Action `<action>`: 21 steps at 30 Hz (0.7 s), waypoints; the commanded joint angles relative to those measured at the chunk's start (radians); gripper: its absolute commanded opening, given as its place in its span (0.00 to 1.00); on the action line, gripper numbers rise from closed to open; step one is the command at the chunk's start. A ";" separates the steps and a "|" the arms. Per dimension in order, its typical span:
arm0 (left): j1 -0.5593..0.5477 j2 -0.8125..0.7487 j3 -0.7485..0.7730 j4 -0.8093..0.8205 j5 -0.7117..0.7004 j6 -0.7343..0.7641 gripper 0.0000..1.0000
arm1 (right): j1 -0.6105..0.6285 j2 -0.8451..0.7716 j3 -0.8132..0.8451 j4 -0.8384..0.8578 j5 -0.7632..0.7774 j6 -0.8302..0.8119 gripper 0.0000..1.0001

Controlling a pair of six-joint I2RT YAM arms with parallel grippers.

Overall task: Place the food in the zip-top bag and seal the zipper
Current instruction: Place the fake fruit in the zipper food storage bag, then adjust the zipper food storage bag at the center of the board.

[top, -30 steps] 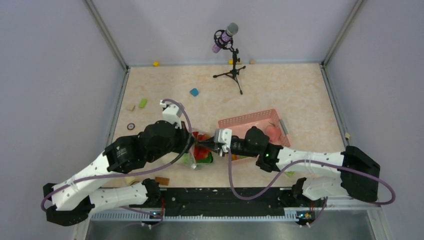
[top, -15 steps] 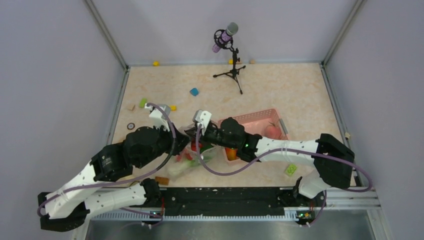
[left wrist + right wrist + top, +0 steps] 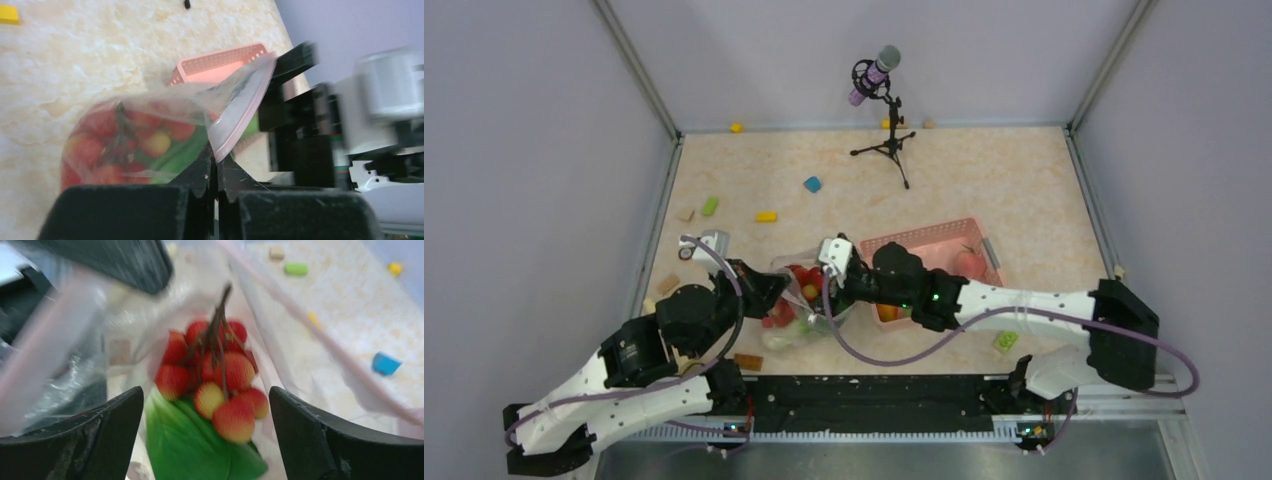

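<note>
Left wrist, left hand (image 3: pixel 216 170) pinching zip-top bag (image 3: pixel 239 95)

The left jaws are clamped, right jaws spread.

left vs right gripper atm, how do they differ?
Left gripper is shut, pinching the bag's edge; right gripper is open, gripping nothing. Left gripper sits at the bag's left side; right gripper comes from the right, berries showing between its jaws. Both are at the bag.
</note>
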 commanded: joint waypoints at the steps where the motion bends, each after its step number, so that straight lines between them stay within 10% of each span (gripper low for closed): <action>1: -0.004 -0.032 -0.054 0.085 -0.123 -0.004 0.00 | 0.006 -0.249 -0.057 0.055 0.105 0.144 0.99; 11: -0.004 -0.062 -0.101 0.102 -0.241 0.015 0.00 | 0.006 -0.509 -0.164 -0.059 0.435 0.354 0.99; 21: -0.003 -0.095 -0.153 0.155 -0.234 0.003 0.00 | 0.006 -0.233 0.018 -0.062 0.479 0.358 0.75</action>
